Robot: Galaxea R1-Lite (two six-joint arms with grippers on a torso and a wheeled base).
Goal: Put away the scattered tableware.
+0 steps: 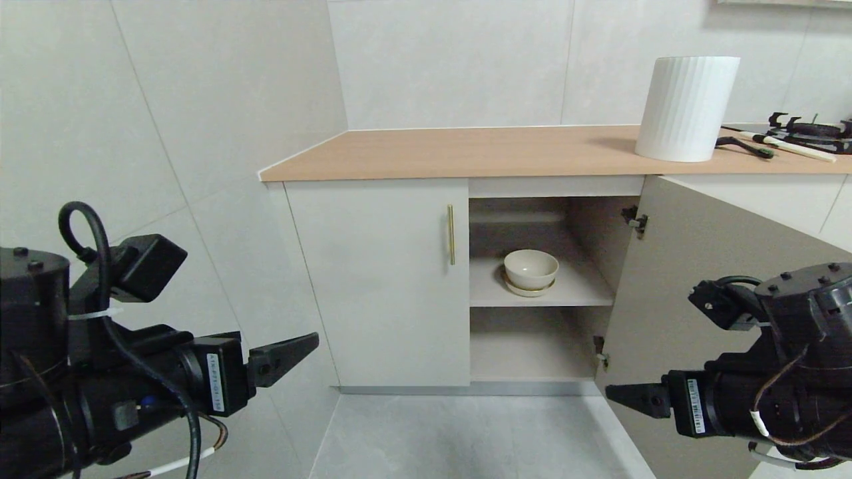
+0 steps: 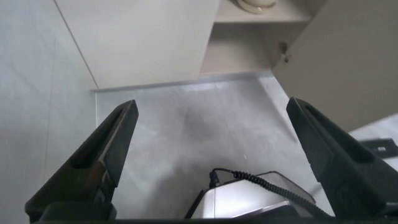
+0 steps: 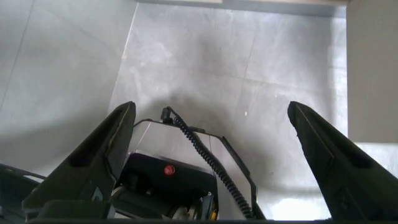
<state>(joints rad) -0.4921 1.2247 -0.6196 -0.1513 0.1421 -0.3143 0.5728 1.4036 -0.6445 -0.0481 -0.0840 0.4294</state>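
A cream bowl sits on a small gold-rimmed plate on the middle shelf of the open cabinet. An edge of that plate also shows in the left wrist view. My left gripper hangs low at the left, well short of the cabinet, open with nothing between its fingers. My right gripper hangs low at the right beside the open door, also open and empty, with floor below it.
The cabinet's right door stands swung open toward me; the left door with a gold handle is closed. On the wooden countertop stand a white ribbed canister and some utensils. A tiled wall is at the left.
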